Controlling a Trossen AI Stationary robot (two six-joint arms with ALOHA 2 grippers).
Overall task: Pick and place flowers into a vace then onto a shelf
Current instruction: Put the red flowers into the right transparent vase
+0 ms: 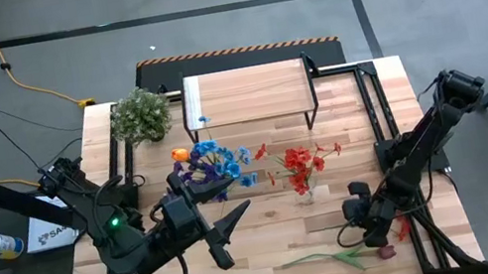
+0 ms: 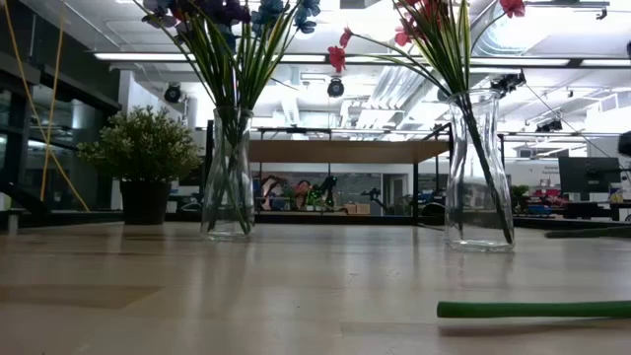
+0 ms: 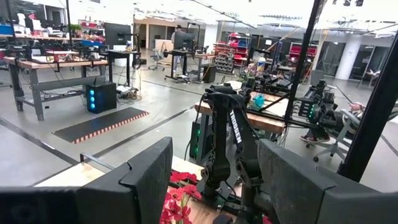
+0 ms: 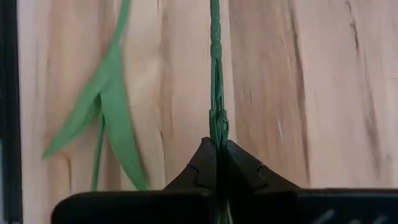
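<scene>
A loose flower with a green stem (image 1: 321,257) and a dark red bloom (image 1: 385,253) lies near the table's near edge; its stem (image 2: 532,309) also shows in the low view. My right gripper (image 1: 374,233) is down beside it and shut on the stem of another, red flower. My left gripper (image 1: 225,229) hovers open above the table's near left part, touching nothing. A glass vase of blue, purple and orange flowers (image 1: 208,163) and a glass vase of red flowers (image 1: 302,169) stand mid-table. The shelf (image 1: 247,96) stands at the far edge. My right gripper pinches the other flower's green stem (image 4: 217,134) between its two fingertips (image 4: 202,165), coming from above and pointing down. The stem runs straight on past the tips, and a leaf (image 4: 112,112) lies beside it. The loose flower's stem lies flat on the table.
A bushy pale-green plant (image 1: 141,115) stands at the far left corner beside the shelf. Both vases (image 2: 229,177) (image 2: 478,177) rise tall between the arms and the shelf. The loose flower's stem lies between the two grippers along the near edge.
</scene>
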